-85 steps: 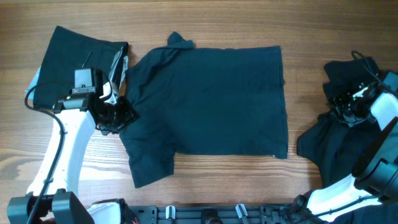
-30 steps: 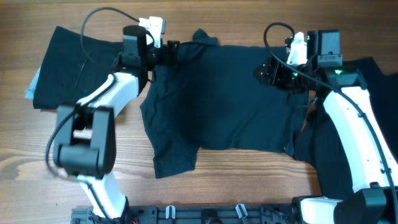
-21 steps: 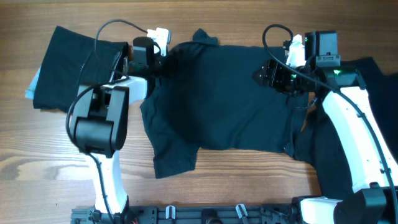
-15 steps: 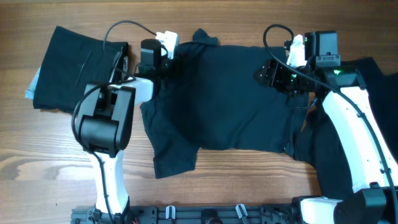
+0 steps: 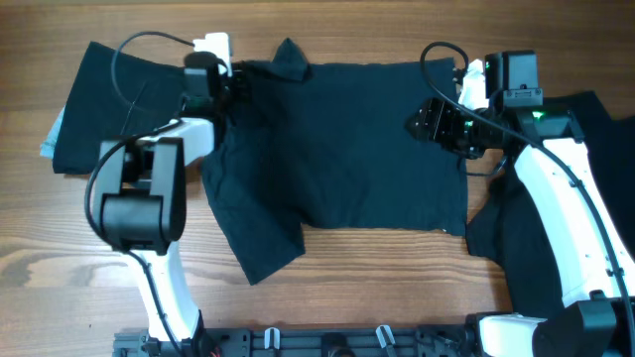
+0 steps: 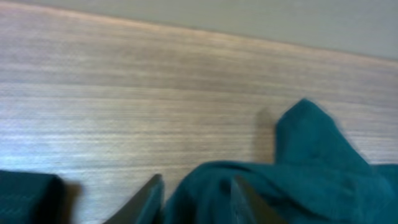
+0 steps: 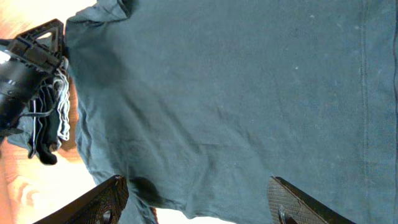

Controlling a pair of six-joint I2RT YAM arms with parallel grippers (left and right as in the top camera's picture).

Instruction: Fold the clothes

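A dark shirt [image 5: 347,149] lies spread flat across the middle of the table [image 5: 60,258], reaching almost to the far edge, where one sleeve [image 5: 288,55] pokes up. The other sleeve [image 5: 260,248] trails out toward the near edge on the left. The left gripper [image 5: 241,87] sits at the far-left shoulder of this shirt, just beside the far sleeve. In the left wrist view its fingers [image 6: 149,194] stand a little apart, and a bunched ridge of the cloth fills the gap between them. They seem to be pinching that fold, though only the fingertips show at the bottom of the picture. The right gripper [image 5: 422,124] hangs over the far-right part of the same shirt. Its fingers [image 7: 109,194] are spread wide above smooth fabric, with nothing between them. A folded garment [image 5: 109,109], equally dark, rests toward the far-left corner of the table, just beside the left arm, with a pale blue edge showing at its outer side. A loose pile of dark clothes [image 5: 491,233] lies along the right edge of the table, partly under the right arm, and it touches the spread shirt's hem.
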